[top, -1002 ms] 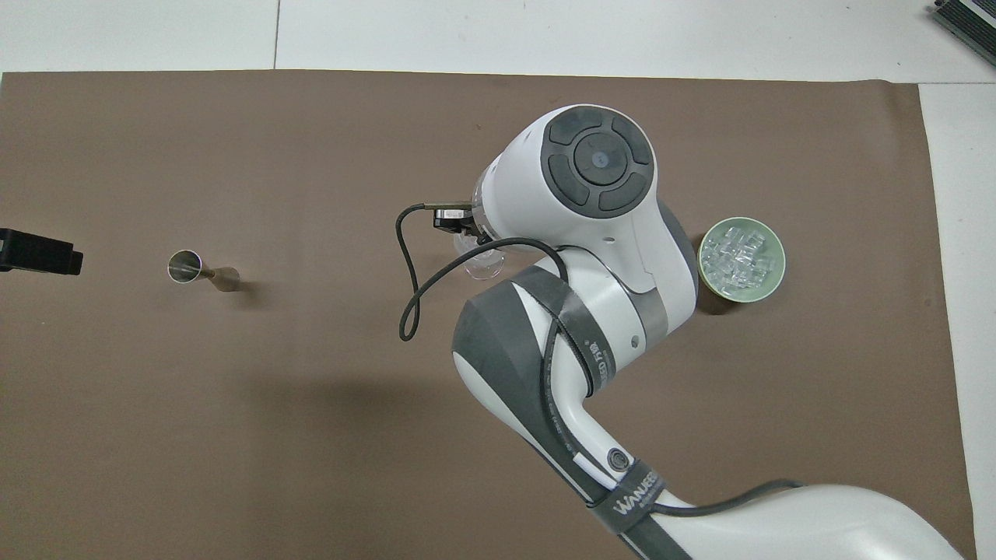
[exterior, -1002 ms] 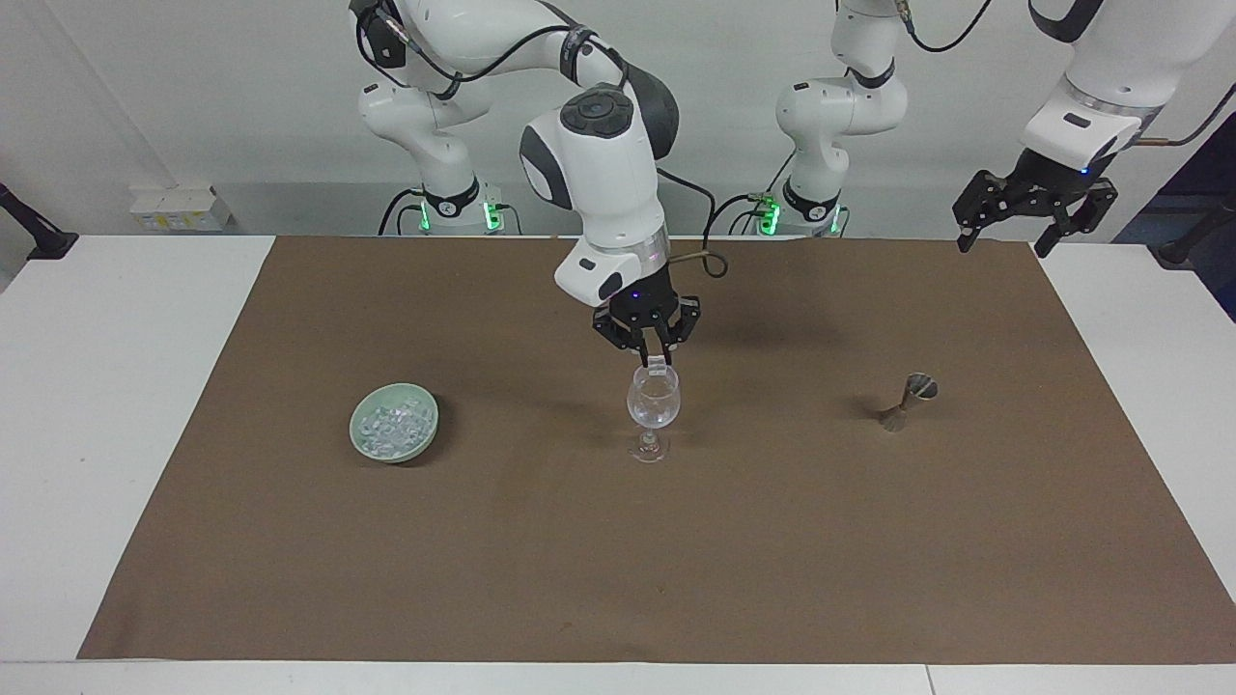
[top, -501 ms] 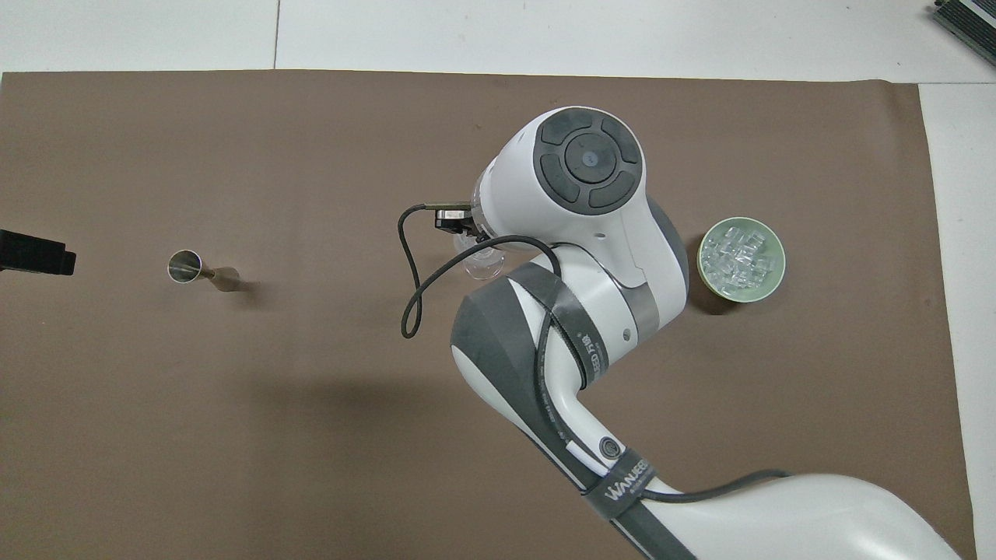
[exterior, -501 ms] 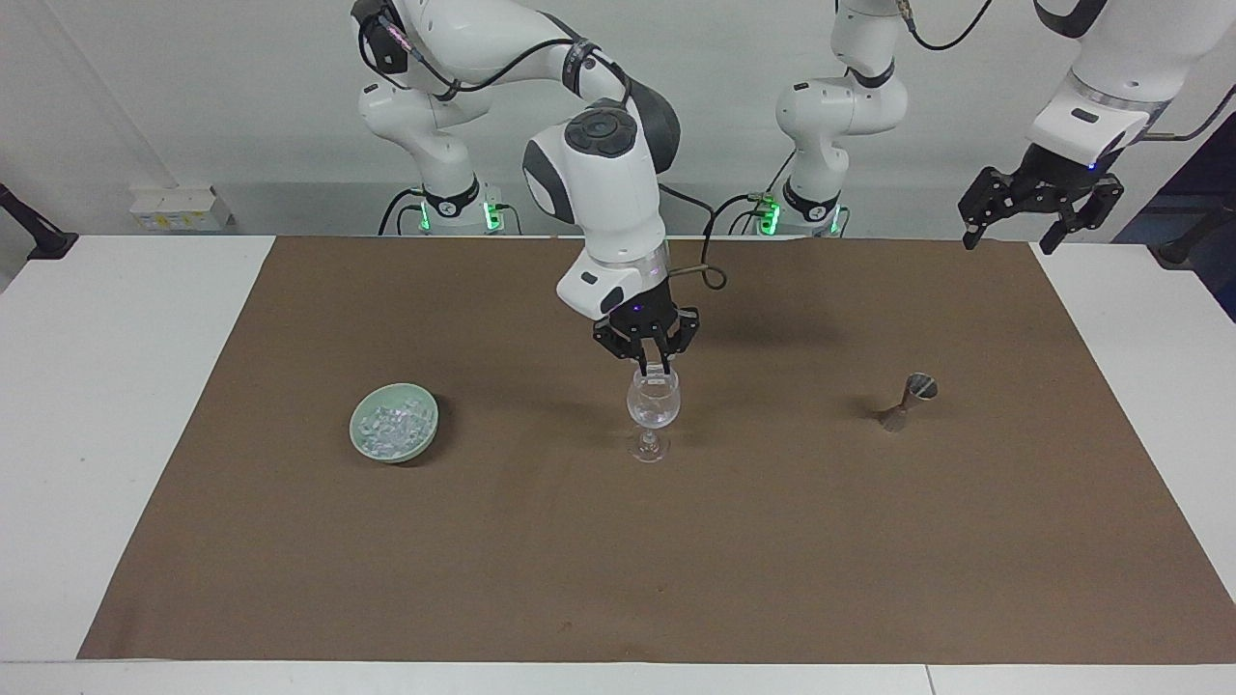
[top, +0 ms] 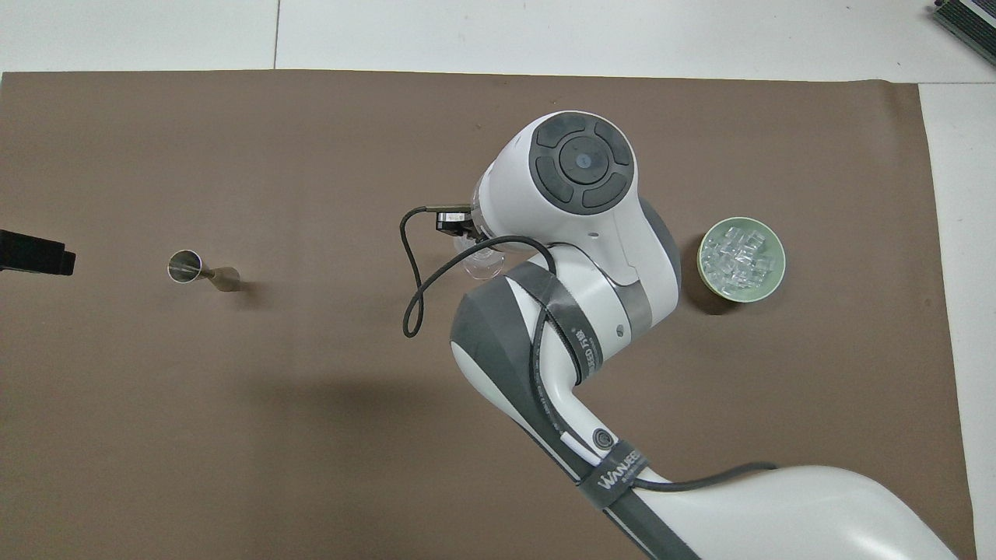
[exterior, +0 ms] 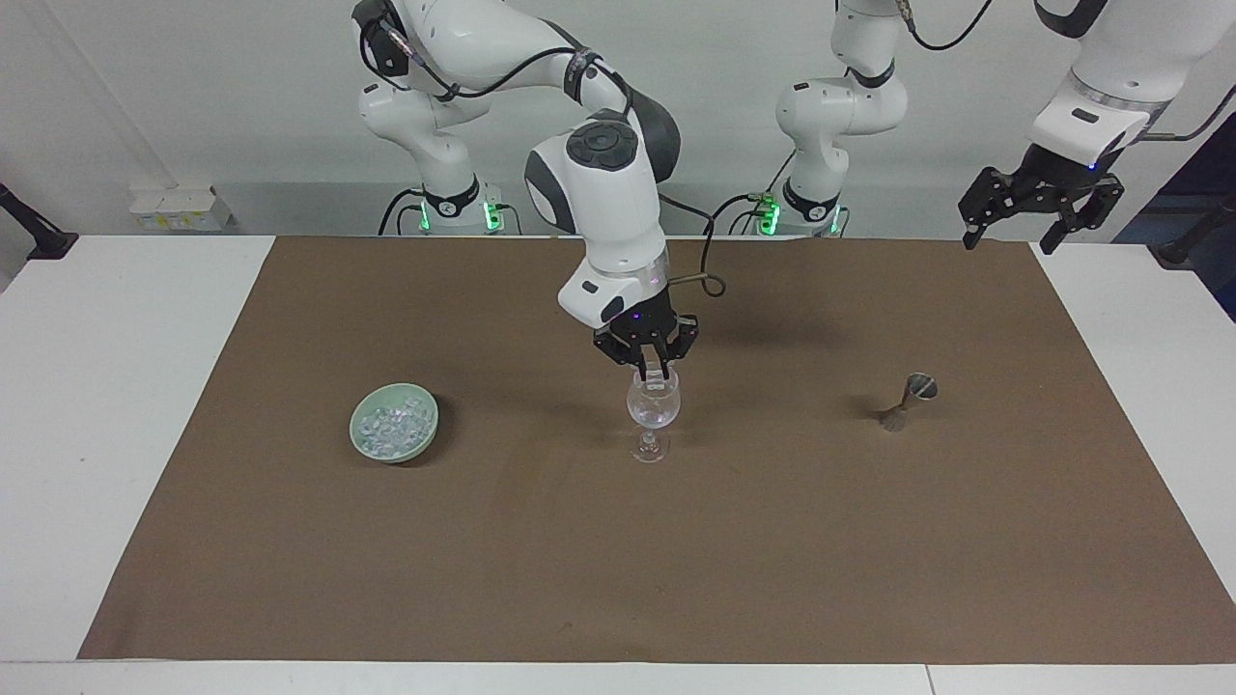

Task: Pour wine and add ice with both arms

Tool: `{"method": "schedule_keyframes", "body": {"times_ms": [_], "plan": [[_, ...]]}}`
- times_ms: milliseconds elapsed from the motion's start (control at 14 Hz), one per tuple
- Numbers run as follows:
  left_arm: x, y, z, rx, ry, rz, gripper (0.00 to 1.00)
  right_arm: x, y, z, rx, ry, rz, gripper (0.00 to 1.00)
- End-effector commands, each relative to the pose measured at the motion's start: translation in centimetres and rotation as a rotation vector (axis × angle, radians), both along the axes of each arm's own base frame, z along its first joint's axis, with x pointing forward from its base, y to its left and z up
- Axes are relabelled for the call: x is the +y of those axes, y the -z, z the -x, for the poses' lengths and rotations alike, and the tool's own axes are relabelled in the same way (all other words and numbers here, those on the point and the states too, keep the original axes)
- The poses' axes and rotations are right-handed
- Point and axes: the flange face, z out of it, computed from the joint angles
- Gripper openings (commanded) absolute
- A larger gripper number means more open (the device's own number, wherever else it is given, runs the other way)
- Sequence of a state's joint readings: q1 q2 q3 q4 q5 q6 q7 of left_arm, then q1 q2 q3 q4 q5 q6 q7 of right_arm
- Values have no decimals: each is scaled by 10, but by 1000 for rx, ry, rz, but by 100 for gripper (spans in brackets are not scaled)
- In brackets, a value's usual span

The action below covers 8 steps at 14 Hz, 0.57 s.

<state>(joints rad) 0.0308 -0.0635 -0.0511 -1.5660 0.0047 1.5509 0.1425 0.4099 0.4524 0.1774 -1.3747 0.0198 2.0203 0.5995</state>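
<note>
White tabletop is carrying a brown mat that is covering most of it. Right arm is reaching out over the mat's middle, its tool hanging right at the rim of the wine glass, fingertips closed on a small clear chunk of ice at the glass mouth. In the overhead view this arm is hiding most of the glass. Left arm is waiting raised at its own end of the tabletop, left tool open and holding nothing, over the mat's edge. Pale green bowl is sitting toward the right arm's end of the mat, well apart from the glass, with the heap of ice cubes lying in it. Small metal measuring cup is standing toward the left arm's end, upright.
</note>
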Motion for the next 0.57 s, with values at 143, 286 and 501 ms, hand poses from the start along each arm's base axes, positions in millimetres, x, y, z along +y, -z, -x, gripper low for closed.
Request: {"method": "schedule_keyframes", "body": {"times_ms": [143, 286, 501], "plan": [[0, -4, 10, 32, 7, 11, 100, -1, 2, 0, -11, 4, 3, 17], [0, -4, 10, 32, 7, 11, 100, -1, 2, 0, -11, 5, 2, 25], [0, -5, 11, 29, 8, 11, 100, -1, 2, 0, -11, 4, 3, 32]]}}
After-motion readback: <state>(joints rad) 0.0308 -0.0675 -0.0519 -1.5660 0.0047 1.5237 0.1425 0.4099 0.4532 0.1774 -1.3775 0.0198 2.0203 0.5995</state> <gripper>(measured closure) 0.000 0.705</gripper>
